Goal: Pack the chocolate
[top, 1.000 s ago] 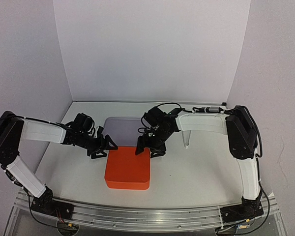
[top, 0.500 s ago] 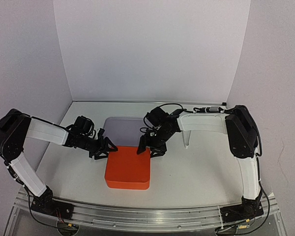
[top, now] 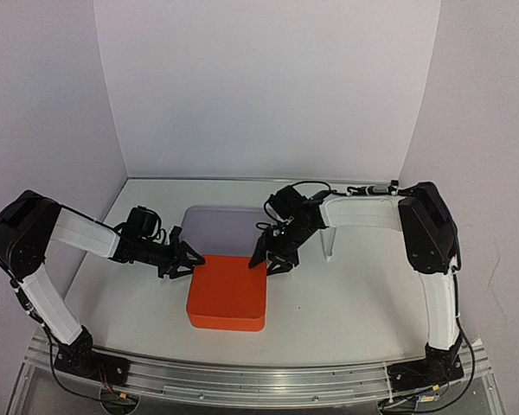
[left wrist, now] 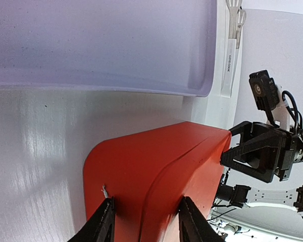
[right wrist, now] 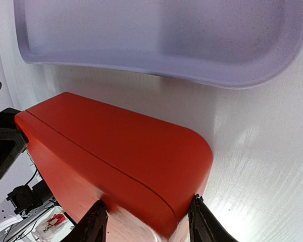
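A closed orange box (top: 227,296) sits on the table in front of a pale lavender tray (top: 218,223). My left gripper (top: 187,262) is closed on the box's far left corner, and its wrist view shows the fingers (left wrist: 103,222) against the orange box (left wrist: 156,171). My right gripper (top: 272,262) is closing on the far right corner, with its fingers (right wrist: 199,222) against the box (right wrist: 116,151). No chocolate chunks show in any view. The box is shut, so its inside is hidden.
The lavender tray (left wrist: 101,45) (right wrist: 156,35) lies just beyond the box, and its visible part holds nothing. A white utensil (left wrist: 228,65) lies right of the tray, near my right arm (top: 363,212). White walls close in the back and sides.
My left gripper closed on the box's far left corner. My right gripper shifted slightly right. The box slid a little to the right.
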Robot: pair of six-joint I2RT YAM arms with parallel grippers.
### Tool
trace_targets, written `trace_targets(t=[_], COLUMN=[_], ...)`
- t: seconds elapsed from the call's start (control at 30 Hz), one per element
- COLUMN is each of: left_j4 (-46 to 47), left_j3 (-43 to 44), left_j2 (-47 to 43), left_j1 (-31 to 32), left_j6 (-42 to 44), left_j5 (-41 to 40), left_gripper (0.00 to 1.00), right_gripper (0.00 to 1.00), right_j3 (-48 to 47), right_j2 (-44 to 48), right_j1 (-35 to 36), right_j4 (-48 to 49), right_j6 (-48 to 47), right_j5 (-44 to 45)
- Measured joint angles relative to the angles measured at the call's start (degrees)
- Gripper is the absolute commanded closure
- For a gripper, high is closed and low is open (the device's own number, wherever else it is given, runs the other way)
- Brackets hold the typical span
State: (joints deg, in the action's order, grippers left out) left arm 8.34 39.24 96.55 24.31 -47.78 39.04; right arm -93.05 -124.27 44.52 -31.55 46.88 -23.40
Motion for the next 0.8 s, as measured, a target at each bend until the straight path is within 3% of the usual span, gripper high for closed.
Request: trace_targets(t=[0.4, 0.57, 0.8], left_j4=[5.71, 4.0, -5.07], left_j3=[-0.38, -0.08, 3.35], left_j2=[4.12, 2.7, -0.08], left_j1=[-1.19, -0.89, 0.83], left_j6=[-3.09, -3.32, -3.75], left_j5=[4.32, 2.73, -2.89], left_gripper=[0.71, 0.63, 0.47], right_gripper=[0.6, 0.6, 0.47], right_j3=[3.18, 3.03, 1.85], right_j2=[-0.14, -0.09, -0.32], right_j1=[-2.92, -3.16, -3.19], right_j4=[3.02, 2.93, 1.82], right_j6=[2.96, 2.73, 1.79], right_j5=[-6.97, -7.66, -7.54])
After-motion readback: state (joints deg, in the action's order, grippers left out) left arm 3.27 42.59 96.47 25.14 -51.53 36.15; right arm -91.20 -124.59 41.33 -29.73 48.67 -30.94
